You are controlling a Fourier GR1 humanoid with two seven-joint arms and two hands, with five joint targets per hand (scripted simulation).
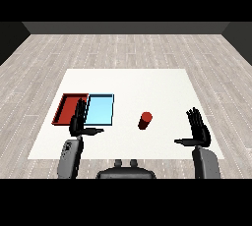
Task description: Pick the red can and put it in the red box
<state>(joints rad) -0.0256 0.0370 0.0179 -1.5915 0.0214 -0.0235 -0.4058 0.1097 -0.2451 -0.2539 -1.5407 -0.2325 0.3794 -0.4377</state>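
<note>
With both our right hand [199, 129] and left hand [78, 122] spread open and holding nothing, we should bring the right hand in beside the red can [144, 120], upright on the table right of the light blue tray [100, 110], before carrying it over to the red tray [69, 108].

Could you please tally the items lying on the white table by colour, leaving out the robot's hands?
Red: 2, the red can and the red tray
Light blue: 1, the light blue tray
Total: 3
</note>
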